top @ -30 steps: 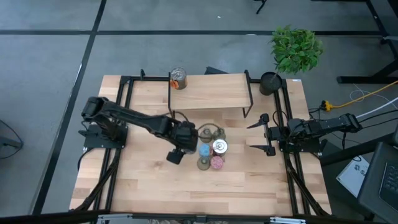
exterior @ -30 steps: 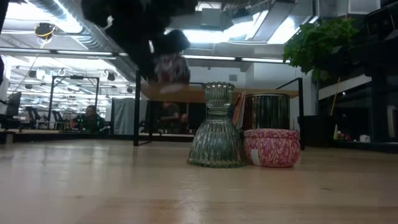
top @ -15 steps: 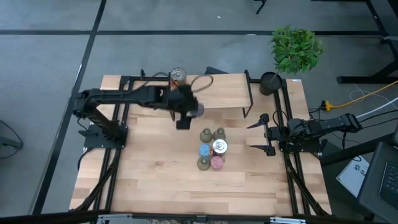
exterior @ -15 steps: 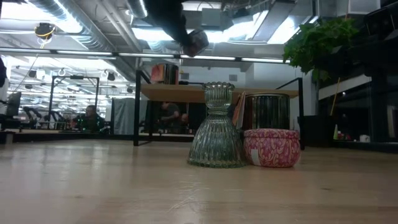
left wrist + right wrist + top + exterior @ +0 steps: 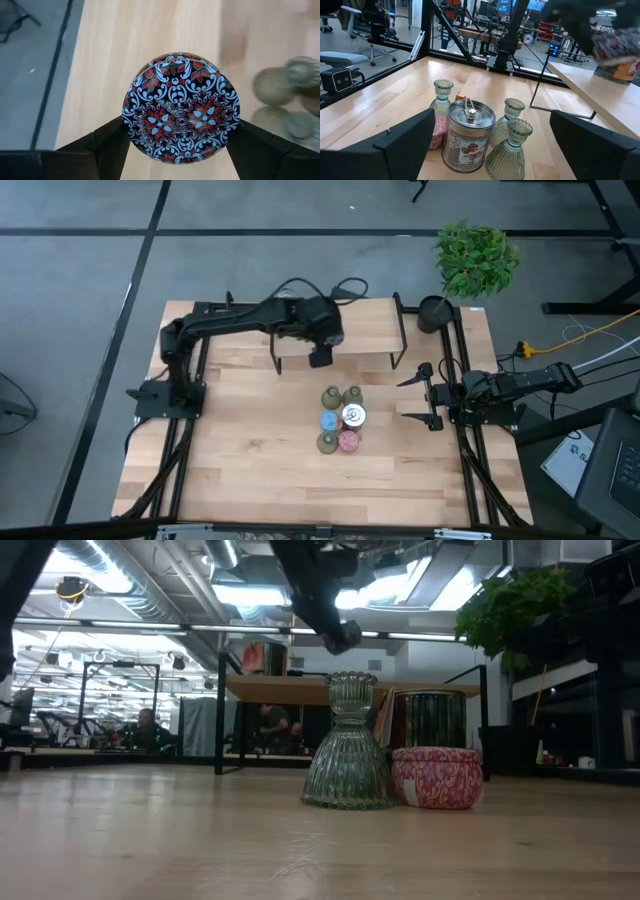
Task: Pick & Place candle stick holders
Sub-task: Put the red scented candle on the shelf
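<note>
Overhead, left gripper (image 5: 322, 348) hangs at upper centre over the raised shelf (image 5: 350, 328), jaws pinching a round patterned-lid candle holder (image 5: 181, 107). Right gripper (image 5: 420, 395) waits mid-right, jaws spread; remaining holders (image 5: 340, 418) cluster centre-counter.

I see a table (image 5: 250, 470) of pale, smooth wood planks with a matt finish and a dark metal frame. At its 12 o'clock edge stands a raised shelf (image 5: 370, 330) of the same light wood on thin black metal legs. My left gripper (image 5: 180, 145), matt black plastic by the look, clamps a round holder (image 5: 181, 107) with a glossy lid printed in red, white and black. At centre, a ribbed vase holder (image 5: 348, 745) of clear greenish glass stands touching a pink holder (image 5: 437, 778) with a glossy patterned wall. A shiny metal can holder (image 5: 468, 136) carries a paper-like label.
</note>
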`<state>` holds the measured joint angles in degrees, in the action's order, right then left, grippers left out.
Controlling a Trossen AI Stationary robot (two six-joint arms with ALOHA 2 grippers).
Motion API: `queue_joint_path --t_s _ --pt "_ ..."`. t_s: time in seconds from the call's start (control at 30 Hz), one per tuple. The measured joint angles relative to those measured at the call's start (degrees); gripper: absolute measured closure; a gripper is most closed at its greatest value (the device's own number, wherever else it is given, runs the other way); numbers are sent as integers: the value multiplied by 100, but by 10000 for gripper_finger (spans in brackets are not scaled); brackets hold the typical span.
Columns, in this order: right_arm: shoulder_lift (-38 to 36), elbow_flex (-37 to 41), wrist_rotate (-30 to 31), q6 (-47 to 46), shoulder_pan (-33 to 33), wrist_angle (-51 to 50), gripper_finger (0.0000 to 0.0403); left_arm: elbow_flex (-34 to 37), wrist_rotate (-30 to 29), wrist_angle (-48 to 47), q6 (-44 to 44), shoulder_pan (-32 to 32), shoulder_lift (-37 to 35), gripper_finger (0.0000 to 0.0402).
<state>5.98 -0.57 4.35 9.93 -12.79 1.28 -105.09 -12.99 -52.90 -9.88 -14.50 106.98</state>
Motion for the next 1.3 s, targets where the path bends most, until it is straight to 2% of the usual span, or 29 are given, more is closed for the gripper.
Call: queue_joint_path --t_s 0.1,0.27,0.8,1.3 --pt "0 1 1 0 1 0 5 -337 -243 -106 114 -91 353 119" --pt "-2 -1 -1 0 0 0 5 -546 -244 -170 217 -285 657 119" --pt "0 -1 1 0 -1 0 5 -504 667 -235 656 -1118 675 119" --pt "0 -1 1 0 0 0 5 -501 779 -234 508 -1102 675 119"
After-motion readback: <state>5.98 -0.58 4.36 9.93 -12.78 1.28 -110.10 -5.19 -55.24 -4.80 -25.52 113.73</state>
